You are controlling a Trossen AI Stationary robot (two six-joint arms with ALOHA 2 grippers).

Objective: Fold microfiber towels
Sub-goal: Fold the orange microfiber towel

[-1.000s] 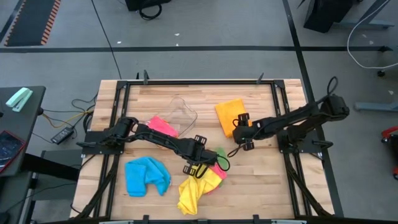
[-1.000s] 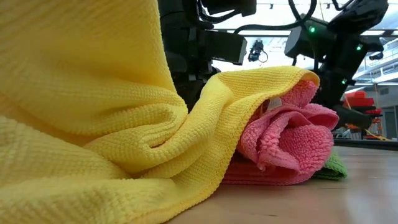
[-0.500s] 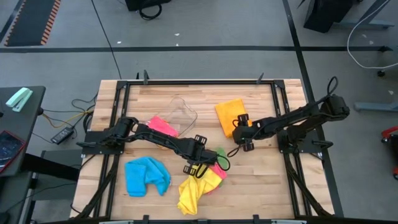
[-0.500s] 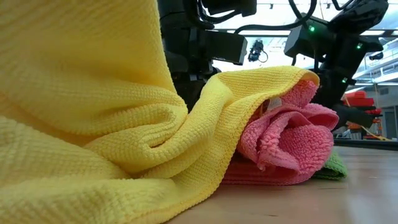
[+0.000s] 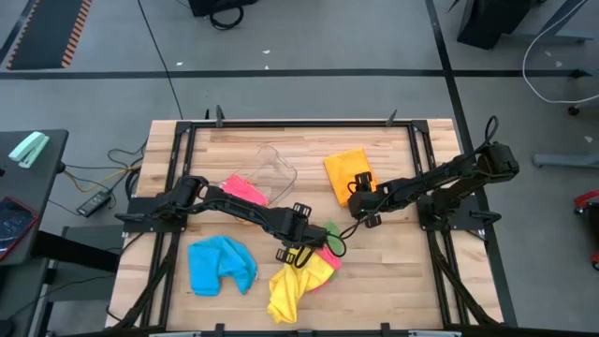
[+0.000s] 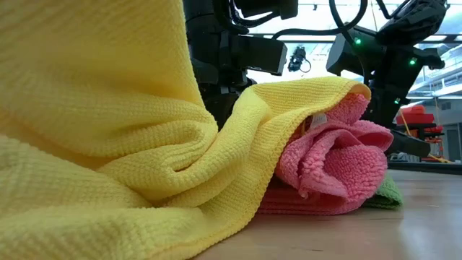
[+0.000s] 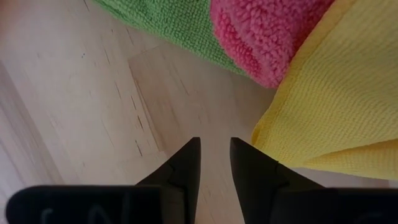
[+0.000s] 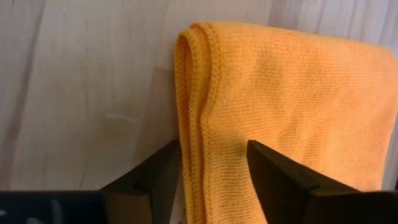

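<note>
A folded orange towel (image 5: 344,170) lies flat on the table's far half, just right of the middle. My right gripper (image 5: 357,199) is open at its near edge, and its fingers stand on either side of the towel's folded edge (image 8: 199,124). A crumpled yellow towel (image 5: 290,285) lies at the near middle, over a pink towel (image 6: 332,159) and a green towel (image 6: 386,193). My left gripper (image 5: 301,251) is low over bare wood beside that heap. Its fingers (image 7: 186,165) are open by a narrow gap and empty. A blue towel (image 5: 220,264) lies bunched at the near left. My right gripper has the orange towel's folded edge (image 8: 198,143) between its open fingers, coming from the near side. Whether the fingers touch the cloth, I cannot tell. The towel lies flat on the table.
A clear plastic tub (image 5: 273,168) stands at the far middle with another pink towel (image 5: 245,187) at its left side. Black frame rails (image 5: 299,123) run along the table's edges. Bare wood (image 5: 402,271) shows at the near right.
My right gripper has moved a little toward the table's left, along the orange towel's near edge. The towels have kept still.
</note>
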